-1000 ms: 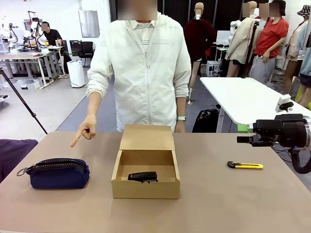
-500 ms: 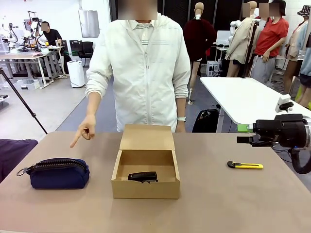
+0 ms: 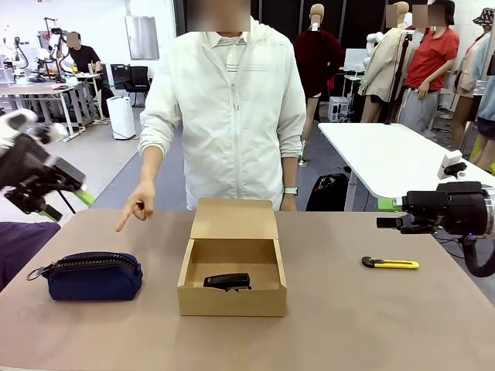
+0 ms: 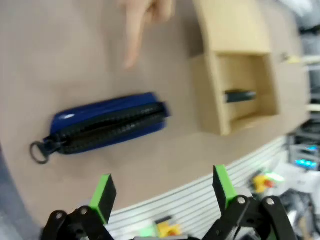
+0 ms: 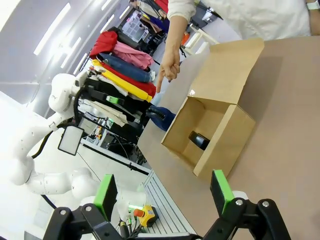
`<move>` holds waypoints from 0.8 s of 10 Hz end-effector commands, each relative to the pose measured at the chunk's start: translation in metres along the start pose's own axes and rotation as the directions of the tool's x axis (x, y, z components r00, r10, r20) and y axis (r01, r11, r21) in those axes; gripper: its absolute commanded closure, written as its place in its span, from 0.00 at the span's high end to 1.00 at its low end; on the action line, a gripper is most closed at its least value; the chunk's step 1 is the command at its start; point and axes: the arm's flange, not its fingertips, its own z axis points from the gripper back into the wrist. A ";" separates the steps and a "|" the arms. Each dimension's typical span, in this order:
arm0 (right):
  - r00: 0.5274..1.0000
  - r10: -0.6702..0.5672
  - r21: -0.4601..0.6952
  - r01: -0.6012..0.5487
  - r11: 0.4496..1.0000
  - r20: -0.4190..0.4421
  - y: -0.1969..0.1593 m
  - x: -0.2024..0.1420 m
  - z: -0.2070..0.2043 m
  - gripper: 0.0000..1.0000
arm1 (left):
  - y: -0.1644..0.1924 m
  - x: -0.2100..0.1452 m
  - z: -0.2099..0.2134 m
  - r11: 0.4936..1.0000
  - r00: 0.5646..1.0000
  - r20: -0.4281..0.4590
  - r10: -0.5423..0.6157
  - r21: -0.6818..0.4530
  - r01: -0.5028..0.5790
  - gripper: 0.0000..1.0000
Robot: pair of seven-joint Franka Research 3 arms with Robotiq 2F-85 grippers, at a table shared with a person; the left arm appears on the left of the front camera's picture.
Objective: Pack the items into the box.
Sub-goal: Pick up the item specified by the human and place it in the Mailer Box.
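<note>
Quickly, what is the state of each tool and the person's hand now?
Left tool: open, holding nothing.
Right tool: open, holding nothing.
Person's hand: pointing, holding nothing.

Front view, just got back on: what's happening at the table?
The person's hand points at the navy zippered pouch, which lies on the table left of the open cardboard box. The small black gadget is already inside the box. The left robot hand hovers open over the table's left side, facing the pouch and holding nothing. The right robot hand waits open at the right edge, near the yellow utility knife.
</note>
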 end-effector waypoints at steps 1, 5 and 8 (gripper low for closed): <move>1.000 0.002 -0.002 -0.002 1.000 0.018 0.002 0.001 0.000 1.00 | 0.014 -0.002 -0.009 0.877 0.948 -0.291 -0.130 0.413 0.247 1.00; 1.000 0.002 -0.002 -0.002 1.000 0.018 0.002 0.001 0.000 1.00 | -0.001 0.002 -0.017 0.989 0.996 -0.082 -0.045 0.139 0.056 1.00; 1.000 0.002 -0.002 -0.002 1.000 0.018 0.002 0.001 0.000 1.00 | 0.006 0.015 -0.034 0.971 0.985 -0.159 -0.067 0.218 0.102 1.00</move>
